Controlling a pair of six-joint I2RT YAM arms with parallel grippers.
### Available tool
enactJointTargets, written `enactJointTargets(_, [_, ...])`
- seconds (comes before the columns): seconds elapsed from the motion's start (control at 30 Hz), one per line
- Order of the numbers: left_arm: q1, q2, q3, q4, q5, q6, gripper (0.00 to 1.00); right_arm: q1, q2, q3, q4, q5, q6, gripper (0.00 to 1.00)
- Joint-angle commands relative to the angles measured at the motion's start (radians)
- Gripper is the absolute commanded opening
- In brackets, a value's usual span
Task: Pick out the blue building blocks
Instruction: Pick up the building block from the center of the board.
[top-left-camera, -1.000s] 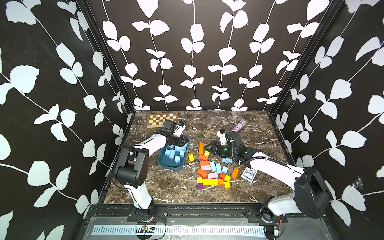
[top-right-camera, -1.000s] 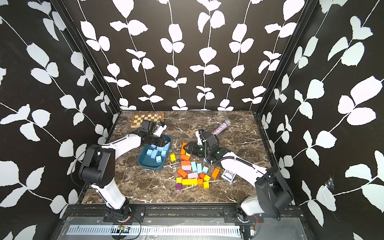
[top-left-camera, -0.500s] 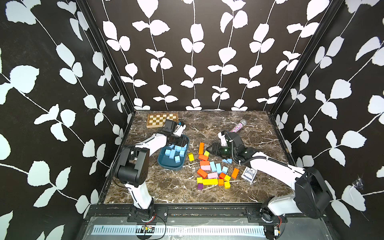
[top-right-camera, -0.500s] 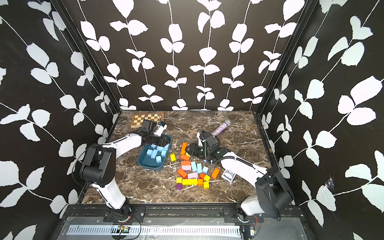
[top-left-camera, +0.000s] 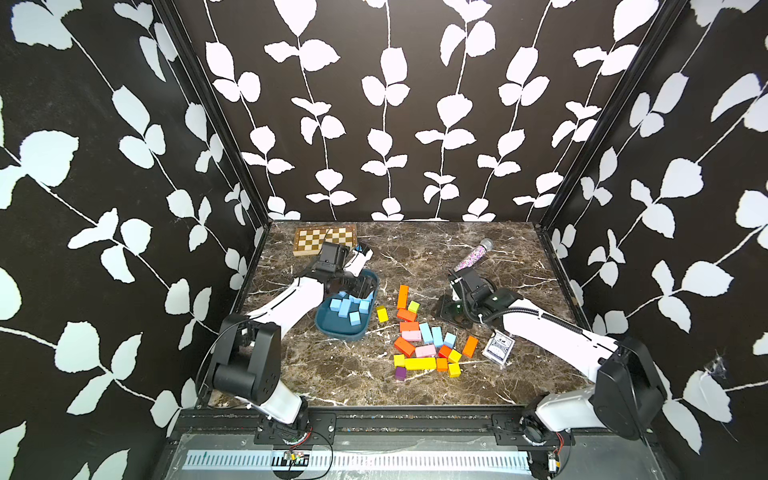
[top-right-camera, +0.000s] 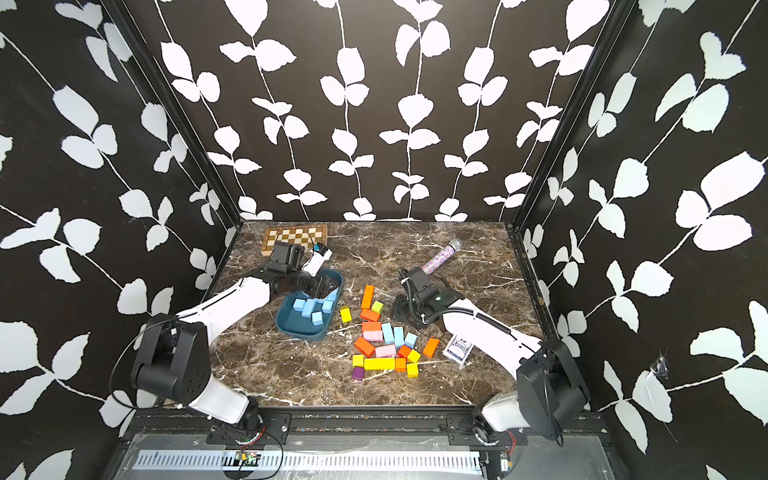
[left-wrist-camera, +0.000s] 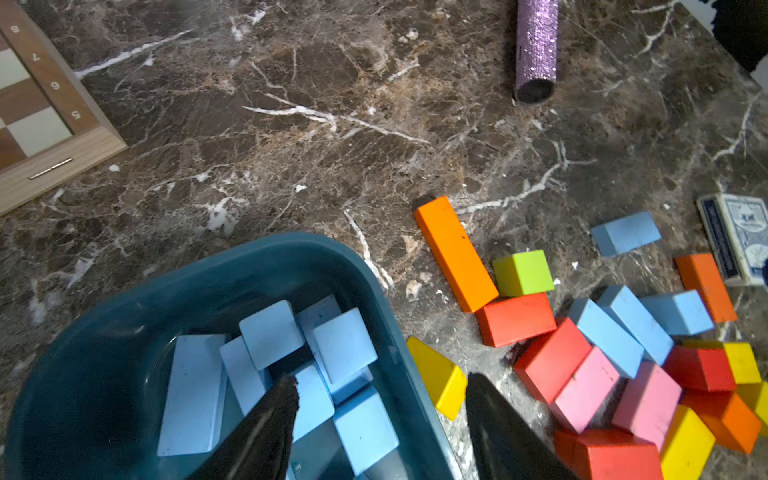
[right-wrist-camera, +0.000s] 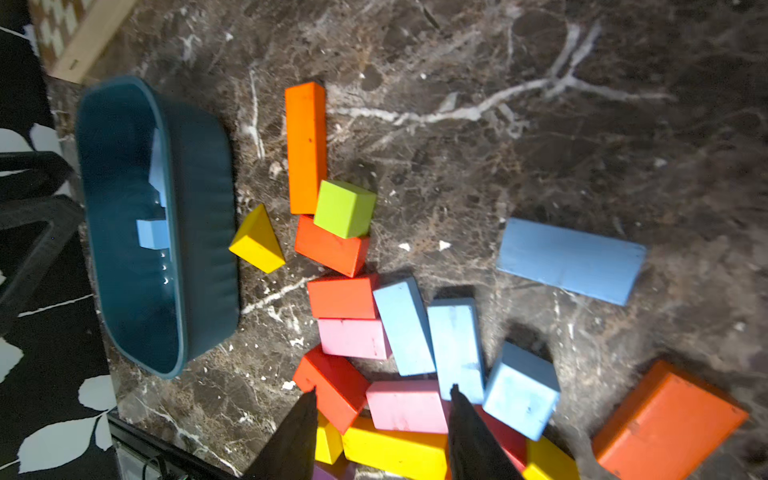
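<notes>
Currently, nearest the front edge of the surface (top-left-camera: 332, 386), the mixed pile begins with a purple block (top-left-camera: 400, 373) and a long yellow brick (top-left-camera: 419, 363). Just behind these, three of the blue building blocks (top-left-camera: 436, 334) lie side by side, touching pink and orange neighbours. The right pincer (right-wrist-camera: 382, 395) is aimed at this cluster, jaws moderately parted and empty. A lone blue brick (right-wrist-camera: 571, 262) lies apart from the pile, on bare marble. Farther back, the teal tray (top-left-camera: 332, 330) holds several more blue blocks. The left pincer (left-wrist-camera: 380, 382) hangs above its rim, jaws wide and empty, with one finger over the tray and one outside it. A chessboard (top-left-camera: 324, 239) and a glitter microphone (top-left-camera: 473, 253) lie at the rear. Hazard one: because the piled blue blocks are packed against other colours, a closing finger may catch a pink brick or drag neighbours along. Hazard two: a left pincer lowered from this position would probably strike the rim and tip or shift the tray. Hazard three: both arms converging on the pile risk contact.
</notes>
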Motion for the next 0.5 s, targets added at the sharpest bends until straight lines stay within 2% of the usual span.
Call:
enactJointTargets(0.0, [-0.023,-0.053,-0.038,-0.029,0.05,0.086,0.67,-0.003,0.036,0.056,-0.147,0.038,-0.017,0.49])
enactJointTargets(0.17, [-0.045,-0.092,-0.067,-0.034,0.075,0.116,0.68,0.001,0.09,0.104,-0.243,0.055,-0.029,0.49])
enactJointTargets(0.47, [-0.049,-0.125,-0.081,-0.04,0.085,0.136,0.68,0.038,0.163,0.134,-0.288,0.065,-0.001,0.51])
